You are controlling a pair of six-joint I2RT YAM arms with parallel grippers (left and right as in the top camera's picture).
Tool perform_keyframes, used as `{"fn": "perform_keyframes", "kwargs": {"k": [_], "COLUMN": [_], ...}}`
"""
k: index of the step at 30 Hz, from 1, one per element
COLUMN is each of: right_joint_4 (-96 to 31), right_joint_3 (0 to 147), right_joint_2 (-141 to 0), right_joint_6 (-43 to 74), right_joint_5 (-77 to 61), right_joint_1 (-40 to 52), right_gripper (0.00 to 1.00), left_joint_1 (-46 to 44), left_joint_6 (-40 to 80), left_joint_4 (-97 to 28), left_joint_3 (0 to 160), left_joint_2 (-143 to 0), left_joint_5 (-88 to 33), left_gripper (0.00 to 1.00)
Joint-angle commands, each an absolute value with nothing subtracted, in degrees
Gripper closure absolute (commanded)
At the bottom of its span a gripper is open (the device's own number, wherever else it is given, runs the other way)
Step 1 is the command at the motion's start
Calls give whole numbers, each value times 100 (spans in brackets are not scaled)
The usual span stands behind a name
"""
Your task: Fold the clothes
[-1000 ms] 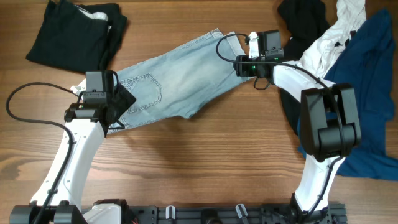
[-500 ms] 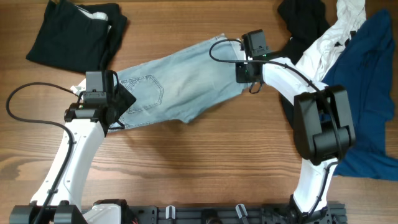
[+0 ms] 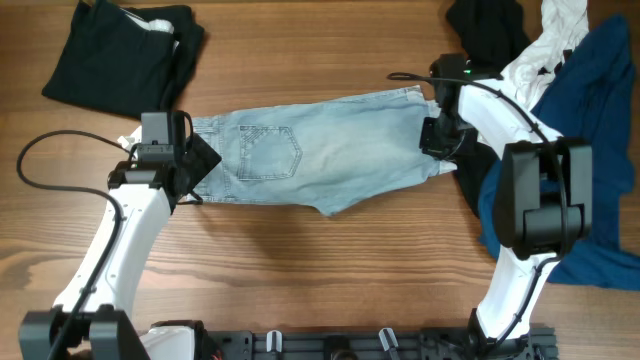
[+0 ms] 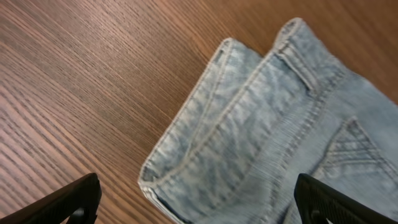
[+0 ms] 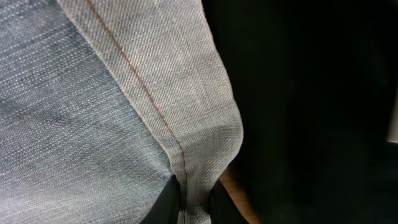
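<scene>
pale-blue faded denim shorts (image 3: 340, 150) lie flat across the wood-grain brown counter (image 3: 300, 260).
right tool (image 5: 189, 202) pinched tight on the stitched hem; left tool (image 4: 196, 186) gaping wide over the waistband, holding nothing.

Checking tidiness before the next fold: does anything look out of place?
At the far right, black fabric, white fabric and deep-blue fabric lie in a crumpled heap, partly under the right arm. The denim shorts lie flat, hem pinched by the right tool.
</scene>
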State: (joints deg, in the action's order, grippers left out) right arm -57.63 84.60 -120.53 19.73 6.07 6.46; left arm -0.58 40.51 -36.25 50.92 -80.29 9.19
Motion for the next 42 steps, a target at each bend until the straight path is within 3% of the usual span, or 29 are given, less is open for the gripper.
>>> {"fn": "perform_keyframes", "kwargs": {"k": [1,4,6,8,10,15,17,19,21,23,24,26,28,29,30,31,32,35,39,42], "right_joint_4": [-5833,-5975,-6200,-6401,-6545,-6458,-6449,-6359,-6204,-6007,-5924,-5791,-5690,-5671,-5660,-5655,-5649,-5612,-5502,-5461], "right_joint_3": [8329,8560,8844,9172,9513,9782,9758,9649,9507,9351,9279,9146,9043,9017,9013,9013,9015,9015,9013,9013], "right_joint_2": [-12462,-12457,-12438,-12372,-12302,-12143,-12151,-12151,-12156,-12156,-12156,-12156,-12156,-12156,-12156,-12156,-12154,-12151,-12151,-12151], "right_joint_6": [1559,1122,847,714,517,143,104,-8,-1,5,19,27,62,64,64,113,183,189,187,187], "right_joint_5": [266,-163,-482,-698,-871,-1044,-1066,-1190,-1210,-1210,-1205,-1208,-1203,-1181,-1103,-1002,-886,-902,-904,-906], "right_joint_1": [403,405,405,405,405,399,401,410,410,408,403,403,399,392,377,366,353,279,266,272], "right_gripper": [88,58,19,6,1,0,7,32,73,92,96,96,87,64,51,40,36,35,46,47], "left_joint_1": [-51,-45,-45,-8,132,805,1092,1332,1544,1656,1686,1717,1715,1717,1717,1717,1717,1717,1710,1710], "left_joint_6": [3933,3863,3588,3417,3153,2324,2060,1890,1754,1651,1612,1490,1420,1406,1409,1409,1409,1409,1411,1406], "left_joint_4": [-3476,-3402,-3330,-3321,-3365,-3583,-3603,-3651,-3717,-3763,-3778,-3804,-3806,-3804,-3804,-3802,-3802,-3800,-3822,-3817], "left_joint_3": [5181,5181,5181,5192,5258,5459,5459,5459,5459,5459,5459,5459,5459,5457,5457,5457,5457,5457,5454,5454], "left_joint_2": [-8506,-8707,-8757,-8753,-8744,-8744,-8746,-8746,-8746,-8746,-8746,-8746,-8746,-8746,-8746,-8746,-8746,-8753,-8858,-9080], "left_joint_5": [834,808,661,642,526,-563,-1031,-1280,-1332,-1347,-1350,-1345,-1347,-1347,-1347,-1347,-1347,-1347,-1350,-1422], "left_gripper": [0,0,0,0,0,0,0,0,0,0,0,0,0,0,0,0,0,0,0,0]}}
